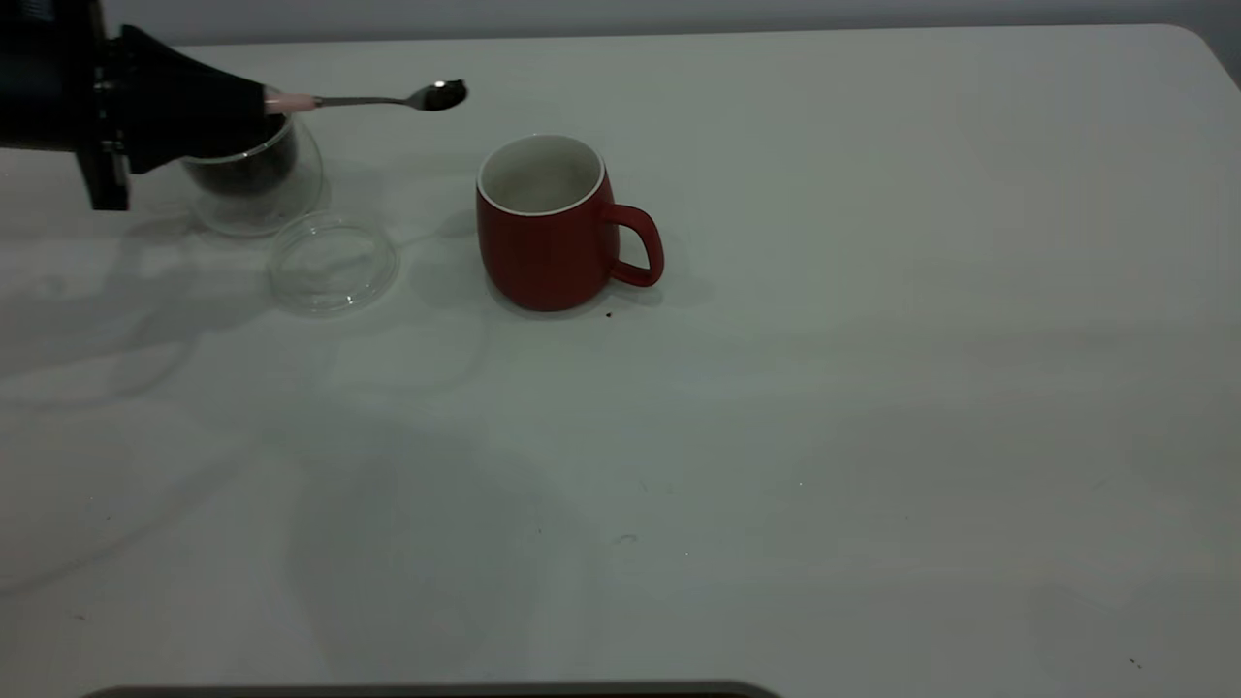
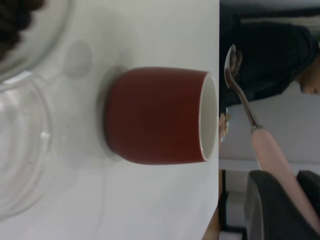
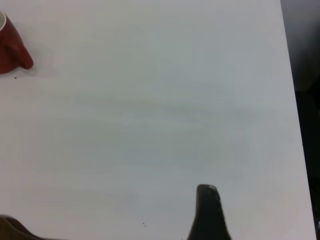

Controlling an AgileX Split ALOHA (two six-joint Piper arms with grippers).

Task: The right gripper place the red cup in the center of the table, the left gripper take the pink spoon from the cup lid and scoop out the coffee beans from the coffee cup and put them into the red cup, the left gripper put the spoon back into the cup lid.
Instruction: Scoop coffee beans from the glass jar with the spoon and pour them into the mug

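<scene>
The left gripper [image 1: 254, 109] is hanging at about ten o'clock on the table [image 1: 873, 388], above the coffee cup [image 1: 254, 184], and it is grasping the spoon [image 1: 388, 99] by its pink handle. The spoon is lying nearly level in the air, its metal bowl pointing toward three o'clock, out past the glass and short of the red cup [image 1: 548, 228]. In the left wrist view the spoon [image 2: 250, 115] is running from the dark gripper body up to its shiny bowl, which is sitting clear of the red cup's [image 2: 155, 115] white rim; whether anything is lying in the bowl cannot be told.

The coffee cup is standing upright with dark beans [image 1: 242, 173] showing through its wall, partly hidden by the gripper. The lid [image 1: 333, 262] is lying flat on the table just beside the glass, at its five o'clock, with nothing on it. The red cup is standing upright near the middle of the far half of the table, at three o'clock from the lid and apart from it, its handle pointing toward three o'clock; its white inside is looking bare from the exterior view.

The right gripper [image 3: 207, 212] is showing only as one dark fingertip over bare table in its own wrist view, well away from the red cup [image 3: 12, 50]; whether its claw is released or clenched cannot be told.
</scene>
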